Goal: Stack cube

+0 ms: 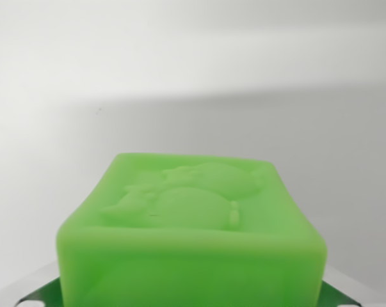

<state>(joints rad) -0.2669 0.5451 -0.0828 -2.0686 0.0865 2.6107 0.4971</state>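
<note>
Wrist view, very close: green cube (193,236) fills the 6 o'clock part of frame, bottom edge cut off. Near face is plain and glossy, top face carries a raised relief figure (186,195), shape unclear. Dark green bits (42,295) show at 7 and 5 o'clock beside the cube's lower corners, grey slivers just outside them; cannot tell what they are. Gripper fingers not identifiable here, so cannot tell if spread or pinching the cube. Past the cube toward 12 o'clock, a plain white surface (193,77) with a soft grey shadow band across the middle, brighter at 11 o'clock
</note>
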